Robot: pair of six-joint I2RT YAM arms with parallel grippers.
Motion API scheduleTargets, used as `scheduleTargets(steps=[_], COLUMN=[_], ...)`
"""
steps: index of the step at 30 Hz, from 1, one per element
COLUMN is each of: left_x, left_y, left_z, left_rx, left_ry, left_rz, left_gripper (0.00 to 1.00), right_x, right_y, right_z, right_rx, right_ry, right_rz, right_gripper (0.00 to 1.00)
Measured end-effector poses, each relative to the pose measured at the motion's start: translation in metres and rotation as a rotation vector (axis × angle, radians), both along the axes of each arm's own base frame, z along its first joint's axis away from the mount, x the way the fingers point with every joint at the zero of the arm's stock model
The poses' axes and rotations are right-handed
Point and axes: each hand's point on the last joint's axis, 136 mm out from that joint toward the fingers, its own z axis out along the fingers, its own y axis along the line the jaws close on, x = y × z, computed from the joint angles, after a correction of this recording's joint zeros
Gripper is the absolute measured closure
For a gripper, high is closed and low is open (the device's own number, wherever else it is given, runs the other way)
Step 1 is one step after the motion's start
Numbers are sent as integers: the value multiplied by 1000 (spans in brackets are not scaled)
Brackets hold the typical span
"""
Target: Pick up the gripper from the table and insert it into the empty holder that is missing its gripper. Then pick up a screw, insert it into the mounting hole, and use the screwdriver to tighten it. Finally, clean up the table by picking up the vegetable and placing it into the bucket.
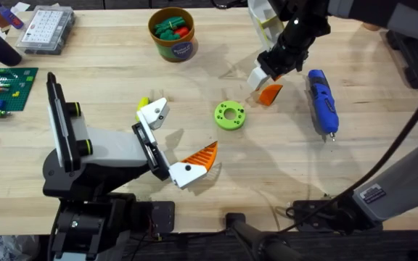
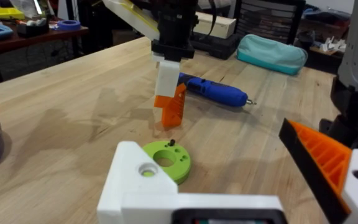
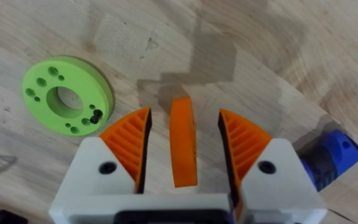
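Right now the right gripper (image 3: 184, 149) has its fingers spread with the little orange wedge (image 3: 183, 142) lying between them, so it should squeeze gently and evenly.

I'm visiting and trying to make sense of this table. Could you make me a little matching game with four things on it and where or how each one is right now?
Things:
1. small orange wedge
2. blue screwdriver
3. green ring
4. brown tub

Places or states:
A. lying flat on the wood on the right side of the table
B. at the far side of the table, with green and red pieces inside
C. between the open fingers of the right gripper
D. flat in the middle of the table, with a small black screw on it

Pairs: 1-C, 2-A, 3-D, 4-B
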Motion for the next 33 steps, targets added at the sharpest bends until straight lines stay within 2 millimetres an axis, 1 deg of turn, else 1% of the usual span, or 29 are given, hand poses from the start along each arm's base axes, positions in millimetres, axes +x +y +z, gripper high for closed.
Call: scheduleTargets(steps=[11,14,17,19,22,26,30,33], left_x=[0,0,0,0,0,0,0,0], left_y=[0,0,0,0,0,0,0,0], left_z=[1,1,1,0,1,1,1,1], left_rx=[-1,-1,-1,-1,-1,-1,-1,-1], left_ry=[10,10,10,11,10,10,10,10], left_rz=[3,3,3,3,3,3,3,3], left_gripper=[9,9,9,9,9,9,9,9], right_x=[3,-1,-10,-19,-27,-30,-35,-31], right_y=[1,0,-4,-7,-10,-11,-12,-7], right_z=[0,0,1,6,18,32,35,36], right_rx=[4,-1,-14,-26,-33,-30,-31,15], right_ry=[-12,3,33,63,81,68,89,79], right_rz=[1,2,12,27,49,66,80,79], right_gripper=[370,370,370,370,370,370,370,370])
